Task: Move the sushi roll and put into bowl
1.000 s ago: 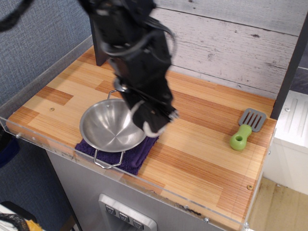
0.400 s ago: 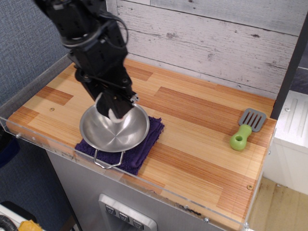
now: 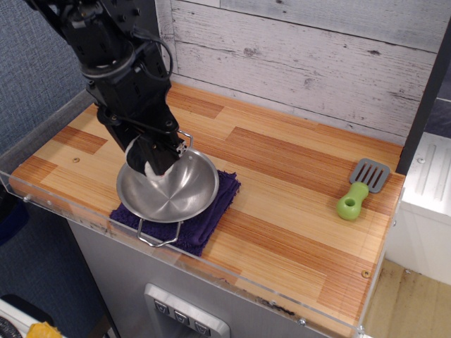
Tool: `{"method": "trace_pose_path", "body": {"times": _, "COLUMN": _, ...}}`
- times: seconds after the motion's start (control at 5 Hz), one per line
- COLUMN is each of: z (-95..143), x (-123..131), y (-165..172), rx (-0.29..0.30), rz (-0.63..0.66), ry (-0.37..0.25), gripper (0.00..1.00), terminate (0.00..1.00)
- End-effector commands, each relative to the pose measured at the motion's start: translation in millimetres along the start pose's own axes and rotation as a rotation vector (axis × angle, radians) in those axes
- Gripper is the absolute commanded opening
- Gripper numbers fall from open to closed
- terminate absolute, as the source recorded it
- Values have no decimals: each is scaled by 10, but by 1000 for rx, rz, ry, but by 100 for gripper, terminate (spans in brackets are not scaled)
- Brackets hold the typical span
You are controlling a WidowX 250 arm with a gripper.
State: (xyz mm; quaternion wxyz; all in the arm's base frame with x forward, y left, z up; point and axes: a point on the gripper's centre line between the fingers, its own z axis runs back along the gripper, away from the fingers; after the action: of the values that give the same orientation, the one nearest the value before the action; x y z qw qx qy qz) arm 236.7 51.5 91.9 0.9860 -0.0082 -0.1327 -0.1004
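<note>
Claw (image 3: 151, 163): now low over the bowl's (image 3: 184, 204) left inner wall, having travelled leftward from beside its right rim a second ago and dropped a little further since. We judge the carry finished and the release next.

Sushi roll (image 3: 149, 167): a white end shows between the dark fingers, so we log the claw as clenched on it, inside the bowl's mouth; whether it touches the steel, we cannot tell. Black wrap partly visible.

Bowl: on purple cloth (image 3: 208, 224), far handle partly covered by the arm.

Spatula (image 3: 360, 189): well apart on the desk (image 3: 282, 204).
</note>
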Motion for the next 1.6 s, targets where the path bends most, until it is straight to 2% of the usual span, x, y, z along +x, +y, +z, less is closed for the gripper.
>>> {"method": "trace_pose_path", "body": {"times": 0.0, "z": -138, "x": 31, "y": 31, "rx": 54, "rz": -10, "ry": -3, "gripper": 0, "terminate": 0}}
{"method": "trace_pose_path", "body": {"times": 0.4, "z": -366, "x": 21, "y": 11, "rx": 71, "rz": -4, "ry": 28, "gripper": 0, "terminate": 0}}
{"method": "trace_pose_path", "body": {"times": 0.6, "z": -360, "x": 5, "y": 4, "rx": 120, "rz": 51, "ry": 7, "gripper": 0, "terminate": 0}}
{"method": "trace_pose_path", "body": {"times": 0.8, "z": -421, "x": -44, "y": -5, "rx": 174, "rz": 108, "ry": 40, "gripper": 0, "terminate": 0}}
{"method": "trace_pose_path", "body": {"times": 1.0, "z": -417, "x": 40, "y": -112, "rx": 180, "rz": 139, "ry": 57, "gripper": 100, "terminate": 0}}
{"method": "trace_pose_path", "body": {"times": 1.4, "z": -391, "x": 53, "y": -186, "rx": 176, "rz": 169, "ry": 48, "gripper": 100, "terminate": 0}}
